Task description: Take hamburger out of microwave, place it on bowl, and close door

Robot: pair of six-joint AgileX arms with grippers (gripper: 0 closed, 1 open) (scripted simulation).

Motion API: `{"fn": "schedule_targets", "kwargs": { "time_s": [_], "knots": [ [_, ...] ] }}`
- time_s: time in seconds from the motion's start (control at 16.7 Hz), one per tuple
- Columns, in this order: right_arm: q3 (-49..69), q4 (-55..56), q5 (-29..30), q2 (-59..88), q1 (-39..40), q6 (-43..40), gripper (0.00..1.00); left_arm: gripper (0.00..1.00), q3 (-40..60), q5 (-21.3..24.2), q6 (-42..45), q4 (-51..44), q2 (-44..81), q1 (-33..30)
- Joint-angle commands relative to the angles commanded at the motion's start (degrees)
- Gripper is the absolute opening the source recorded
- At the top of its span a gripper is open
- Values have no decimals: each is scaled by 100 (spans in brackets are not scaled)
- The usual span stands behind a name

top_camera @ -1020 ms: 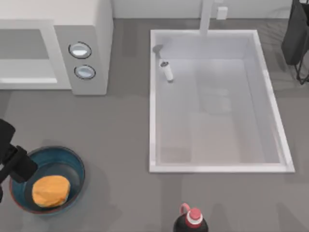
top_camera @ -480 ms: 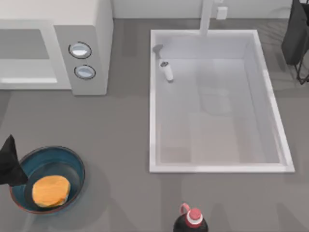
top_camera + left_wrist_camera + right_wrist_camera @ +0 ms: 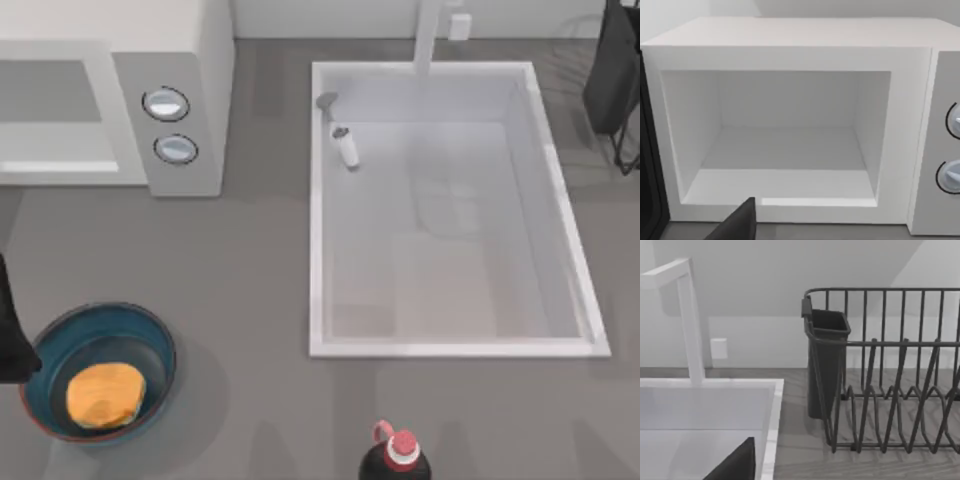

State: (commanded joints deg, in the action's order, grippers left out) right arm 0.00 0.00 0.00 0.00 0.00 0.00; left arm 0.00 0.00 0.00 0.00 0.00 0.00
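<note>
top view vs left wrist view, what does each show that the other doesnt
Top view alone: the hamburger lying in the bowl at the table's front left, the sink, a dark bottle at the front edge, and a dark part of the left arm at the left edge.

Left wrist view alone: the microwave cavity seen head-on, with nothing in it, and a dark edge of the door swung open beside it.

Both: the microwave and its two dials.

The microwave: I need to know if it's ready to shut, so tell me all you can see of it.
The microwave is a white box at the table's back left. Its cavity is open and bare, with pale smooth walls. Two round silver-rimmed dials sit on a grey panel beside the cavity. A dark door edge stands beside the cavity, on the side away from the dials. Nothing touches it.
</note>
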Motion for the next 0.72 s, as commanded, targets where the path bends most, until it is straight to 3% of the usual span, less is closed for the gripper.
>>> {"fn": "schedule_targets", "kwargs": {
  "time_s": [0.18, 0.72],
  "knots": [
    [0, 0, 0, 0, 0, 0, 100, 100, 0, 0, 0, 0, 0, 0],
    [0, 0, 0, 0, 0, 0, 100, 32, 0, 0, 0, 0, 0, 0]
  ]
}}
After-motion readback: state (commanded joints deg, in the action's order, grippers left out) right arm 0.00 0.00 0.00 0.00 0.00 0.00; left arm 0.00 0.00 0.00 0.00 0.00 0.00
